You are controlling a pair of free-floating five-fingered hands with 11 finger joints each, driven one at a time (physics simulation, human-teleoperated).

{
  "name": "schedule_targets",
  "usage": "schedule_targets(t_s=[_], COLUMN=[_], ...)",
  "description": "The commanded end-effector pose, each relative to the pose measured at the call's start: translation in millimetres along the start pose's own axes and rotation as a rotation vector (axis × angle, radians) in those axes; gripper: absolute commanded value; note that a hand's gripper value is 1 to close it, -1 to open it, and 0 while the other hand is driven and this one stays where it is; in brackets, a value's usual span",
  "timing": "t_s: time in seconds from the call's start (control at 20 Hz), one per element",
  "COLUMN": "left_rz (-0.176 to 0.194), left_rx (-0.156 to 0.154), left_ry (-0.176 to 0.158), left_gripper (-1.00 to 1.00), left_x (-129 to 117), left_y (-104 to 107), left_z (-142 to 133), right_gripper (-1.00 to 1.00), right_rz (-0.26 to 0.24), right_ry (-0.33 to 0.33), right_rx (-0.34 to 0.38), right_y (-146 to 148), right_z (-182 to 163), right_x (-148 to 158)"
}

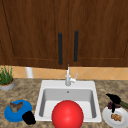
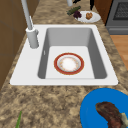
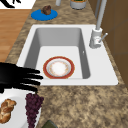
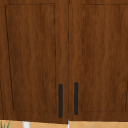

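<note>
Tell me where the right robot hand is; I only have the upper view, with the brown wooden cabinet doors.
Observer: The right robot hand is at the round white plate, right of the white sink, fingers straight.
Operator: What's on that plate?
Observer: A braided brown pastry and a bunch of dark purple grapes.
Operator: And the left one?
Observer: The left robot hand is beside the round blue plate.
</note>
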Motion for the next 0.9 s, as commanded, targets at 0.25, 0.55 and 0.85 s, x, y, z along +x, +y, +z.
schedule_targets(t_s=[0.25,0.55,0.85], left_rz=[0.0,0.0,0.0], left_rx=[0.0,0.0,0.0], left_ry=[0.0,0.0,0.0], left_gripper=[0.0,0.0,0.0], left_x=[0.0,0.0,0.0], left_y=[0.0,0.0,0.0], left_z=[0.0,0.0,0.0], right_gripper=[-1.0,-1.0,-1.0], right_rz=[-0.115,-0.071,-0.13], right_ry=[0.021,0.056,0.019], right_rx=[0.092,0.158,0.204], right_y=[-5.3,-24.0,-28.1], right_z=[27.5,54.5,65.5], right_x=[33.2,60.7,92.3])
